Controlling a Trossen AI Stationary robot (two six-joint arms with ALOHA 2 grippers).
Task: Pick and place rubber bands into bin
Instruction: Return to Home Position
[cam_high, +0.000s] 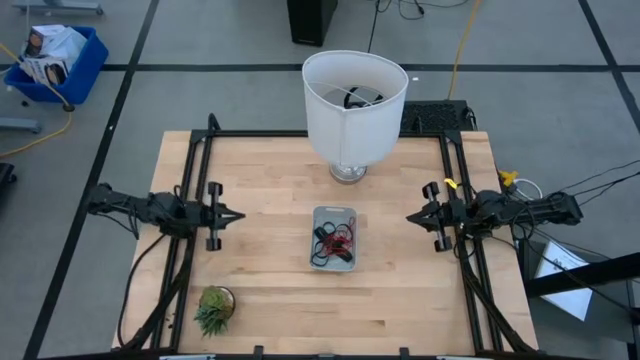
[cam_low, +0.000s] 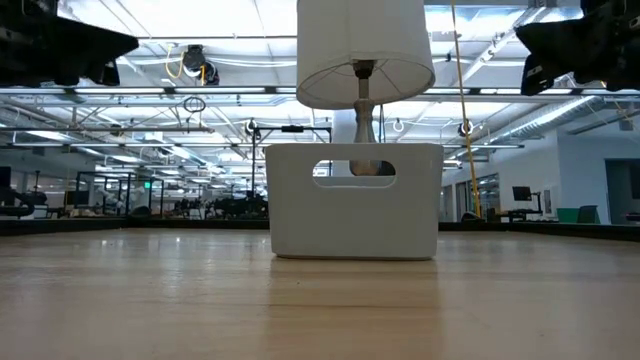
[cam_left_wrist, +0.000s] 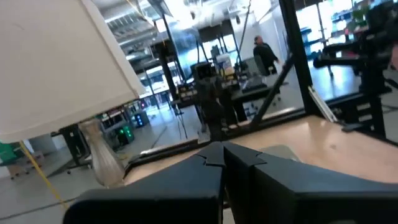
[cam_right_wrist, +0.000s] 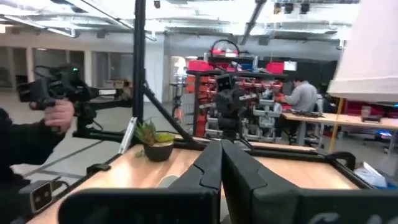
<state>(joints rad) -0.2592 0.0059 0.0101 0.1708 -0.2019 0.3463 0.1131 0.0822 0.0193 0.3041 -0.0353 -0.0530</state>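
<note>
- Pale wood makes up the table (cam_high: 280, 180), the biggest thing here; everything below stands on it or hangs over it.
- The white lamp (cam_high: 355, 100) stands at the far middle, just beyond the bin.
- The left gripper (cam_high: 238, 216) hangs over the left side and the right gripper (cam_high: 412, 216) over the right side. Their tips point inward at each other, and each pair of fingers is pressed together on nothing.
- The grey-blue bin (cam_high: 334, 209) sits between the two tips, slightly toward the near edge. Its long side runs from near to far, across the line joining the grippers. The right gripper looks a little nearer to it.
- The rubber bands (cam_high: 334, 243), red and dark, lie tangled inside the bin. Neither arm seems to need to reach inward, only to settle at rest.
</note>
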